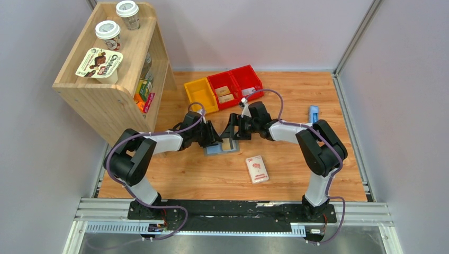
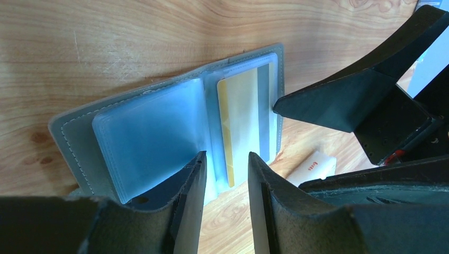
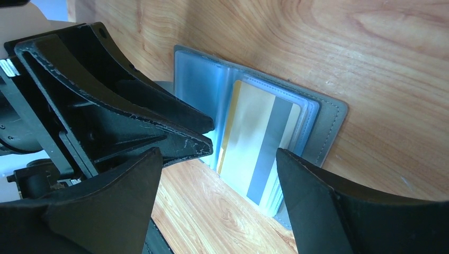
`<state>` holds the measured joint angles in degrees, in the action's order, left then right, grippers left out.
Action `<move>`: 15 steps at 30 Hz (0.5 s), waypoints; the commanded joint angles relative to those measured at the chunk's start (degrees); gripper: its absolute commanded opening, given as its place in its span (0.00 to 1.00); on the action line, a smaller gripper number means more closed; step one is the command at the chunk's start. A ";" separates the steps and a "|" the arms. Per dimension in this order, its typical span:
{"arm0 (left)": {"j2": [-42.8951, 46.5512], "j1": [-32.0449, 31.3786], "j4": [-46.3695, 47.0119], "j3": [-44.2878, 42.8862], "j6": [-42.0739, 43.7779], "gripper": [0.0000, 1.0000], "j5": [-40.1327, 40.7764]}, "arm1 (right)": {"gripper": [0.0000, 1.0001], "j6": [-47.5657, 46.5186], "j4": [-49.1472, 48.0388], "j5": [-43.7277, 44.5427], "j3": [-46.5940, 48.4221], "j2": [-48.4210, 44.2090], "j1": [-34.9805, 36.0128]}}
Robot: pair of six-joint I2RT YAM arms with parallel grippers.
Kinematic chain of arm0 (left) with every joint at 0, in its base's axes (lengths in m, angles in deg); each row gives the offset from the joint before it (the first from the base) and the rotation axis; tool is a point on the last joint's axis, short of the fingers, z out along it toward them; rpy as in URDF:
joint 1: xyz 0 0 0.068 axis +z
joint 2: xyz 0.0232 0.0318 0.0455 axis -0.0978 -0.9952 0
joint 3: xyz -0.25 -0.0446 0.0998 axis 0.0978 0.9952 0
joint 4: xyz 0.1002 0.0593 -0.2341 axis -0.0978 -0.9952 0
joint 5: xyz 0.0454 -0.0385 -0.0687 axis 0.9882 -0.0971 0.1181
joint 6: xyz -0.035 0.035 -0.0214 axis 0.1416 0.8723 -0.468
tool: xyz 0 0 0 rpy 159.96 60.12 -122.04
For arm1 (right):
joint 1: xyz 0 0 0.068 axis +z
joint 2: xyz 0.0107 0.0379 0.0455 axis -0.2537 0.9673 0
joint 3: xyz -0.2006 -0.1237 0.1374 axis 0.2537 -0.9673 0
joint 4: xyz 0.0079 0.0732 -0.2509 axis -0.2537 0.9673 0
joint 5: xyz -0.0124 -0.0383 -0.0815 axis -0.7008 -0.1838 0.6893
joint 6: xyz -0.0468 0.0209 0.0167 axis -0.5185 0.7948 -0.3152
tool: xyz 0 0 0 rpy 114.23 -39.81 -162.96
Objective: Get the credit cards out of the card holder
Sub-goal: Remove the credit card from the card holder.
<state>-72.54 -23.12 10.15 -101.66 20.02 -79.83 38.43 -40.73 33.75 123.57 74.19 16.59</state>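
My left gripper has its fingers half apart and clamps nothing that I can see. The tips rest at the near edge of the card holder, I think to hold it open and flat on the wooden table. One of the credit cards, yellow with a grey stripe, sits in the right pocket. My right gripper stands wide apart on both sides of this card, probably to pinch it out.
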 commanded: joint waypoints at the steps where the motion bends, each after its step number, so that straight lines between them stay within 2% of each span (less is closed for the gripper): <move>1: -1.58 0.25 2.96 -1.44 -1.22 0.42 -1.73 | 0.86 -0.36 0.38 1.89 -1.57 -0.07 -0.26; 15: -4.75 0.34 8.14 -2.14 -4.91 0.40 -4.81 | 0.86 -0.09 -0.23 1.63 -2.28 0.90 -0.53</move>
<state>-75.97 -22.79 14.19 -102.29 17.07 -83.03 38.50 -42.50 33.71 122.71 74.21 16.07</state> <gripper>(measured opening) 0.400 0.861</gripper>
